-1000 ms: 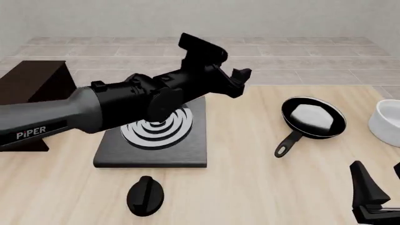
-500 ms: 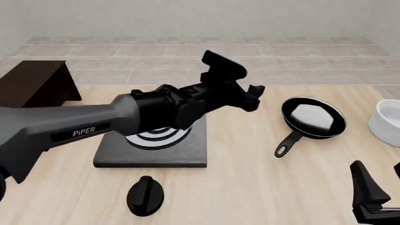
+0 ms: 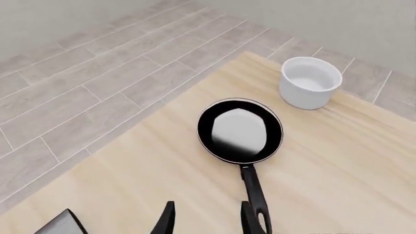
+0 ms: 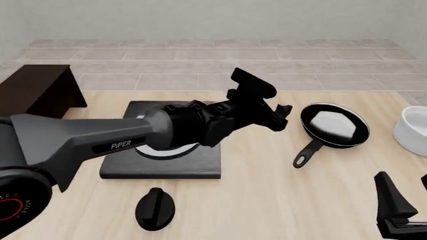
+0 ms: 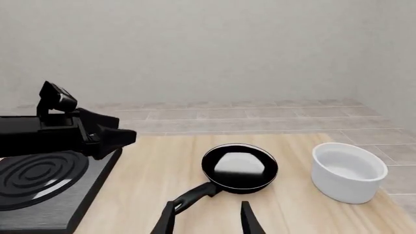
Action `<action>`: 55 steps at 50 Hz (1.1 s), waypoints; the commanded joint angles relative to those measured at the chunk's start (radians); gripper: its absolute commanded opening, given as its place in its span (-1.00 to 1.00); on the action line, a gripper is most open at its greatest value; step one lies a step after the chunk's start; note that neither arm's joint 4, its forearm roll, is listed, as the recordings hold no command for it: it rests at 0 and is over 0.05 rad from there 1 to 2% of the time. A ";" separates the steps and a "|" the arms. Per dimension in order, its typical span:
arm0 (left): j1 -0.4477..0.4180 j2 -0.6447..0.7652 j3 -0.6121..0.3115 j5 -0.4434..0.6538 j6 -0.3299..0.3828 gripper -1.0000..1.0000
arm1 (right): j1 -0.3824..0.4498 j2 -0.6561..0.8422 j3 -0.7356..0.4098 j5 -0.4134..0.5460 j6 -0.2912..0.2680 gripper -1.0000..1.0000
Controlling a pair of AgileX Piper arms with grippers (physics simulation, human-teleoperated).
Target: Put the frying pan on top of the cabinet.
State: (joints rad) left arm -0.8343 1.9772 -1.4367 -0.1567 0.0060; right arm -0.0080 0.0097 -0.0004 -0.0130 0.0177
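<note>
The frying pan [image 4: 335, 125] lies on the table right of centre, glossy black, with its handle [image 4: 305, 155] pointing toward the near left. It also shows in the left wrist view [image 3: 240, 130] and the right wrist view [image 5: 239, 165]. My left gripper [image 4: 280, 118] is open and empty, raised just left of the pan; its fingers [image 3: 167, 220] sit beside the handle's end. My right gripper [image 4: 408, 202] is open and empty at the near right edge, short of the pan. The dark cabinet [image 4: 37, 90] stands at the far left.
A flat black slab with white rings [image 4: 167, 162] lies under my left arm. A black knob-like object [image 4: 155, 207] sits in front of it. A white bowl [image 4: 412, 127] stands right of the pan, also in the left wrist view [image 3: 311, 83] and the right wrist view [image 5: 349, 171].
My left arm has swung to the right across the slab, bringing its gripper closer to the pan. The pan, bowl and right gripper have not moved.
</note>
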 commanded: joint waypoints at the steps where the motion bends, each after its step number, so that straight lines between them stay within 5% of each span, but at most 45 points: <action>1: -0.010 0.051 -0.023 -0.006 0.003 1.00 | -0.001 0.000 0.000 -0.001 0.001 1.00; 55: -0.076 0.160 -0.110 0.014 -0.028 1.00 | -0.003 0.006 0.000 -0.004 -0.001 1.00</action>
State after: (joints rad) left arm -0.8919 2.1281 -1.5340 -0.1500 -0.0130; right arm -0.0117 0.0167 -0.0002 -0.0183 0.0190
